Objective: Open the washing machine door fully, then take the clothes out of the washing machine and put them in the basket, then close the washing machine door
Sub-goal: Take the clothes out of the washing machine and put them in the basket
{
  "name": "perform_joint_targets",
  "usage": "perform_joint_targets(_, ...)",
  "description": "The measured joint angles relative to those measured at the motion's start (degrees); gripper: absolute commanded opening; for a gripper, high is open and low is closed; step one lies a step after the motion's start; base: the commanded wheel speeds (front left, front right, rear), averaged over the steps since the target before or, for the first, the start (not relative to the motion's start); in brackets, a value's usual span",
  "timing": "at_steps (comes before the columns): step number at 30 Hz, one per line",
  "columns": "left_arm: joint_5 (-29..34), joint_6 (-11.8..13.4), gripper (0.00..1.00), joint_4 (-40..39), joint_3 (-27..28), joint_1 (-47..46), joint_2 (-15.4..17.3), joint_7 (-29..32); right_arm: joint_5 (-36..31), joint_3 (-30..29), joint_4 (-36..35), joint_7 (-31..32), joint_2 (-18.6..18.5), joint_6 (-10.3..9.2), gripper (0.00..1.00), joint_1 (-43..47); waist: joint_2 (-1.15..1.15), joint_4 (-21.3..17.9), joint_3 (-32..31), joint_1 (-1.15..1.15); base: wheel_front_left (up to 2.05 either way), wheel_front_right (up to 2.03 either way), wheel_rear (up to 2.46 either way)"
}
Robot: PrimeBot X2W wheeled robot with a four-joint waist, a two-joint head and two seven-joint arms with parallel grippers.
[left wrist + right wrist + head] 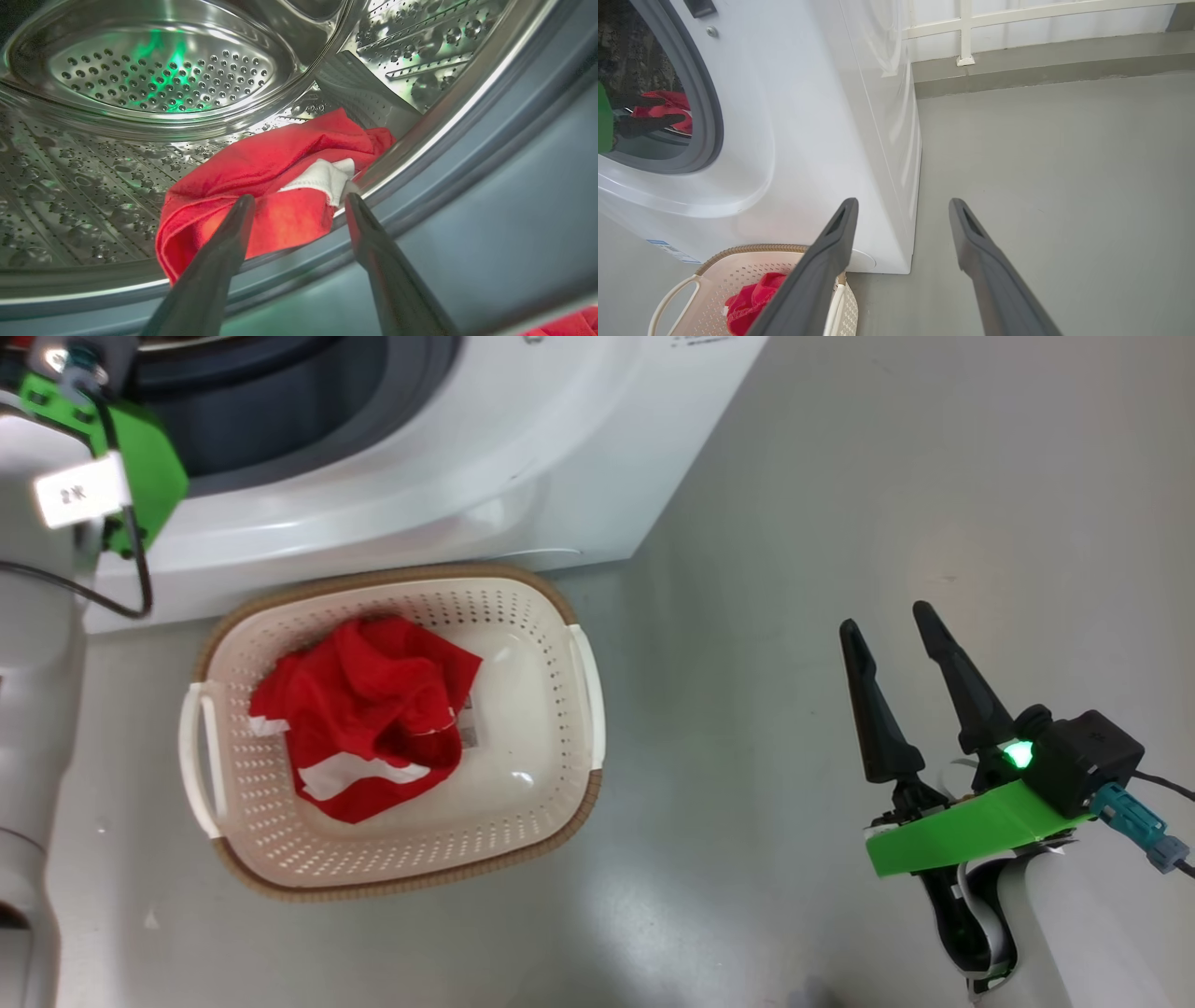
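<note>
Grey floor carried the basket with one red garment in, while my left gripper stood open at a second garment inside the washing machine, right gripper open and empty, door-closing yet to do.

basket before washing machine, clothes inside (both)

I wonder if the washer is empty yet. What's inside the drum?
One red cloth with a white patch lies in the drum, at its front lip. The open left end effector points at it. Anything under the cloth is hidden.
</note>
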Motion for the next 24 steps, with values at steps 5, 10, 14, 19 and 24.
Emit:
perform_joint_targets(5, 0.00, 1.09, 1.00, 1.47, -0.49, -1.03, 0.87, 1.33, 0.47, 0.67, -0.05, 0.00, 0.01, 0.00, 1.00, -0.43, 0.00, -1.32, 0.74, 0.00, 0.00, 0.00, 0.00)
perform_joint_targets(10, 0.00, 1.70, 1.00, 2.27, -1.03, -1.92, 1.70, 2.59, 0.62, 1.11, -0.25, 0.00, 0.01, 0.00, 1.00, -0.49, 0.00, -2.38, 1.44, 0.00, 0.00, 0.00, 0.00)
perform_joint_targets(14, 0.00, 2.19, 1.00, 2.68, -1.34, -2.24, 2.96, 3.32, 1.04, 1.65, -0.30, 0.00, 0.01, 0.00, 1.00, -0.53, 0.00, -3.27, 1.82, 0.00, 0.00, 0.00, 0.00)
perform_joint_targets(19, -0.04, 2.18, 0.64, 2.94, -1.64, -2.57, 4.57, 3.81, 1.05, 1.82, -0.36, 0.00, 0.01, 0.00, 1.00, -0.54, 0.00, -3.98, 2.10, 0.00, 0.00, 0.00, 0.00)
perform_joint_targets(24, -0.19, 1.91, 0.00, 3.13, -2.11, -2.57, 5.43, 3.83, 1.05, 1.86, -0.36, 0.00, 0.01, 0.00, 1.00, -0.54, 0.00, -4.09, 1.95, 0.00, 0.00, 0.00, 0.00)
